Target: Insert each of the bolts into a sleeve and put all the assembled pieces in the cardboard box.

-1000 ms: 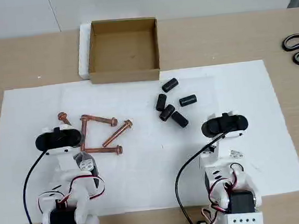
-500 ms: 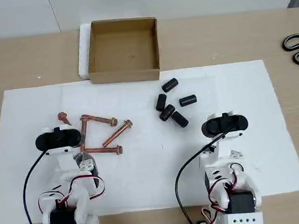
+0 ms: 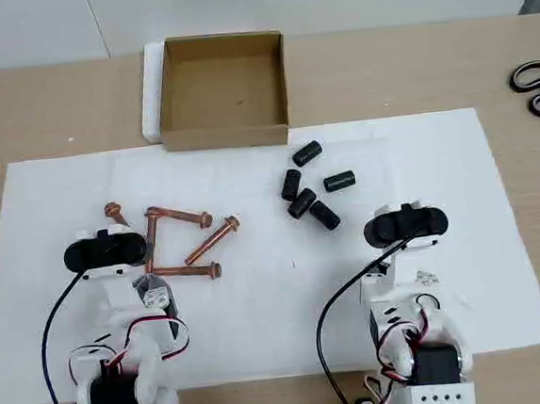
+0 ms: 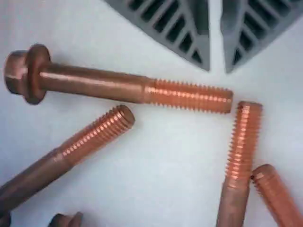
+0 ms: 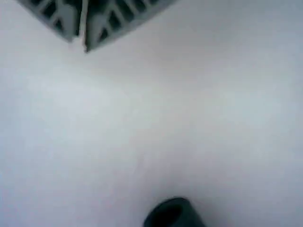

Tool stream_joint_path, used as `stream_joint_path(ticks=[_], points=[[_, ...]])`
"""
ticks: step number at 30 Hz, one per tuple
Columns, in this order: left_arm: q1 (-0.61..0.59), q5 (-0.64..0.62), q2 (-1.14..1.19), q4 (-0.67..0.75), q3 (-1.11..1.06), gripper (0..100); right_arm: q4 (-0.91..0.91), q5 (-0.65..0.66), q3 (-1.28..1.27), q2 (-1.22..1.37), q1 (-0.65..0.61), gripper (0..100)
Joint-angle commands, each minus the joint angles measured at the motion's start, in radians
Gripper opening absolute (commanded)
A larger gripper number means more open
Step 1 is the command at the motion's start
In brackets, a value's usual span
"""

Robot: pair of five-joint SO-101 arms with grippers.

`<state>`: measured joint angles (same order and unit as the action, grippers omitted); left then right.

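Since the last second brought no visible shift on the worktop [image 3: 54,107], the entry stands unaltered: task not yet begun.

- Left arm [image 3: 106,252]: over the near edge of the bolt group, in the same place as a second ago.
- Left pincer [image 4: 217,66]: jaws drawn together to a thin slit, gripping nothing, just above the threaded end of a flanged bolt [image 4: 118,87].
- Right arm [image 3: 404,225]: unmoved, near the closest sleeve of the cluster.
- Right pincer [image 5: 81,43]: jaws closed, empty, above bare paper. One sleeve [image 5: 173,215] lies a little apart from it, lying on its side.
- Copper bolts [image 3: 178,215]: five, loose on the white paper sheet [image 3: 260,307], left of centre. None is in a sleeve, and their positions match the earlier frame.
- Black sleeves [image 3: 301,202]: five, clustered right of centre, between box and right arm, also where they were.
- Cardboard box [image 3: 229,137]: at the paper's far edge, open, no assembled piece inside.
- Scissors [image 3: 539,89]: far right, well apart from everything else.

Reading: both arms idle, and all five pairings are yet to do. The likely first step is a bolt pick-up on the left and a sleeve pick-up on the right.
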<state>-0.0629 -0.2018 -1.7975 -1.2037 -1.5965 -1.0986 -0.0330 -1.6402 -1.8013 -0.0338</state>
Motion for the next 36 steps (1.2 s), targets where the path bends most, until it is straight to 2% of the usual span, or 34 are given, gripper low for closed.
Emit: stream_joint_path(ticks=[1,33,36], points=[[0.0,0.005,-0.012,0.025,0.002,1,0.025,0.011,0.005,-0.013,0.004,0.3],[0.005,0.005,-0.012,0.025,0.002,1,0.019,0.011,0.008,-0.013,0.002,0.3],[0.035,0.005,-0.012,0.035,0.002,1,0.019,0.011,0.008,-0.013,0.002,0.3]])
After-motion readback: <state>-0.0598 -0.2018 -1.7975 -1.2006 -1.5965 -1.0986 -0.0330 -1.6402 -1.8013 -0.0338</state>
